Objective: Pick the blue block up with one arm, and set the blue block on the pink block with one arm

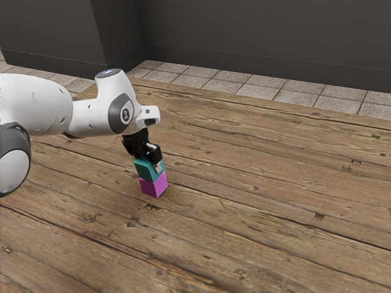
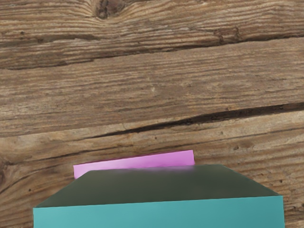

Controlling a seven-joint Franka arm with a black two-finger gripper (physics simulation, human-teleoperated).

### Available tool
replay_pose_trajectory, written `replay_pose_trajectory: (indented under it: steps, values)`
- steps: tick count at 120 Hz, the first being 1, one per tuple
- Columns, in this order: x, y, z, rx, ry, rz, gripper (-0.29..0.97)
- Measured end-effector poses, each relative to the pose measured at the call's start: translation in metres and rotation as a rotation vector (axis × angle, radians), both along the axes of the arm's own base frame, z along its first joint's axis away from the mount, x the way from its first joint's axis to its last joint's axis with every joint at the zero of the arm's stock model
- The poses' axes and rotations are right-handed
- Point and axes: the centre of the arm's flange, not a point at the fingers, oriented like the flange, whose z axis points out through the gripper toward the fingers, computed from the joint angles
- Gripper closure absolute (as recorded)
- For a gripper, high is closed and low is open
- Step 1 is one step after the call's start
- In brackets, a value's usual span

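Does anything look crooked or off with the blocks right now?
Slightly. The blue block, held in the end effector, looks tilted over the pink block rather than squared with it; in the wrist view a pink strip shows past its edge. Nothing looks damaged.

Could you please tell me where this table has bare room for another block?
The wooden table is bare from the pink block toward the exterior view's right and toward the near edge. It is crowded only at that block, where the gripper holds the blue block.
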Motion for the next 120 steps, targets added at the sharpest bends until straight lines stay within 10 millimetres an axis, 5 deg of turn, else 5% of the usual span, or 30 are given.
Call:
replay_pose_trajectory:
  steps: [54, 76, 105, 120]
  values:
    - [0.000, 0.006, 0.004, -0.016, -0.007, -0.006, 0.09]
    - [-0.003, 0.008, 0.053, -0.013, -0.076, -0.019, 0.05]
    - [-0.021, -0.011, 0.147, 0.040, -0.160, -0.100, 0.03]
    - [-0.033, -0.013, 0.175, 0.072, -0.164, -0.117, 0.02]
